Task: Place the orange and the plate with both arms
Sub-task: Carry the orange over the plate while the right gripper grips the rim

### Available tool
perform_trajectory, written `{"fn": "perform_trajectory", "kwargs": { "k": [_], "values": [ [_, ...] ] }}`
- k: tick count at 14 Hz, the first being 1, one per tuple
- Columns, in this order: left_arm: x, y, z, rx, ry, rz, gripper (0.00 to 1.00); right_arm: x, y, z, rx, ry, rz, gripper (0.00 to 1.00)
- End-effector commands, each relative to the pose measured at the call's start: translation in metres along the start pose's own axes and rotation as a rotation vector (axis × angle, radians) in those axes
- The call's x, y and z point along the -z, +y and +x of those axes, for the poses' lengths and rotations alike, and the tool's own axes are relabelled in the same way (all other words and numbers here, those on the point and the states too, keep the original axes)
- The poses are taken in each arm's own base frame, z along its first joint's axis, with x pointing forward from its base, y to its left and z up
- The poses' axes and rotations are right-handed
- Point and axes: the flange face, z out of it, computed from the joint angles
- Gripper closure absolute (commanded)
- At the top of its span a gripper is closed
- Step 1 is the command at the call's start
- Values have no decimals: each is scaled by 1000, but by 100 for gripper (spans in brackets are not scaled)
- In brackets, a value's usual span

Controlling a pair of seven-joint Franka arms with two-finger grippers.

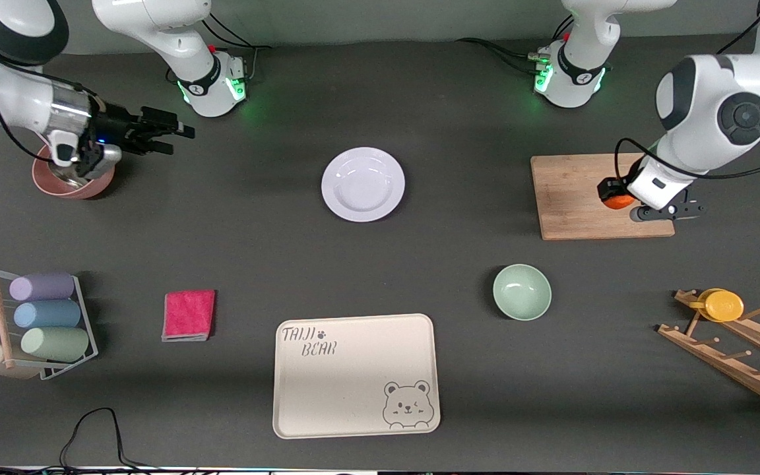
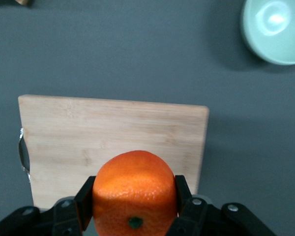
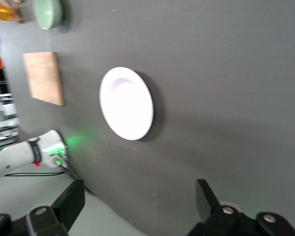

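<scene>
Over the pink bowl at the right arm's end of the bench, the right gripper moved with its fingers spread wide and nothing between them, pointed toward the middle of the bench. At the middle lay the plate, flat and bare, well apart from both grippers, with the cream bear tray nearer to the front camera and the mint-green bowl toward the left arm's end. High above the wooden cutting board the left gripper had its fingers pinching the orange on two sides, about at its widest part, the fruit showing between the pads in the left wrist view. The step in hand looked like carrying the orange toward the plate. Done well, that would mean staying well up during the sideways travel, so the fruit bumped nothing on the way, and keeping the squeeze steady, since a round, slightly soft fruit could slip or bruise. The right arm's reach for the plate probably called for a low approach at its rim.
</scene>
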Motion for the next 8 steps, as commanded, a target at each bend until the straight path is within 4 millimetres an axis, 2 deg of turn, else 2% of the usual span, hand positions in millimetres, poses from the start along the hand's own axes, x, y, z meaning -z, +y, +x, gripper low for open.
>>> {"fn": "perform_trajectory", "kwargs": {
  "k": [1, 2, 4, 6, 8],
  "values": [
    [66, 65, -4, 79, -39, -54, 86, -44, 27, 2, 45, 10, 149, 0],
    [84, 90, -11, 98, -45, -68, 86, -62, 43, 5, 65, 7, 206, 0],
    [103, 158, -34, 140, -22, -59, 86, -98, 77, 10, 72, 22, 314, 0],
    [108, 231, -60, 175, -28, -81, 86, -130, 102, 12, 104, 28, 371, 0],
    [101, 297, -85, 175, -49, -101, 86, -156, 131, 11, 123, 49, 414, 0]
  ]
}}
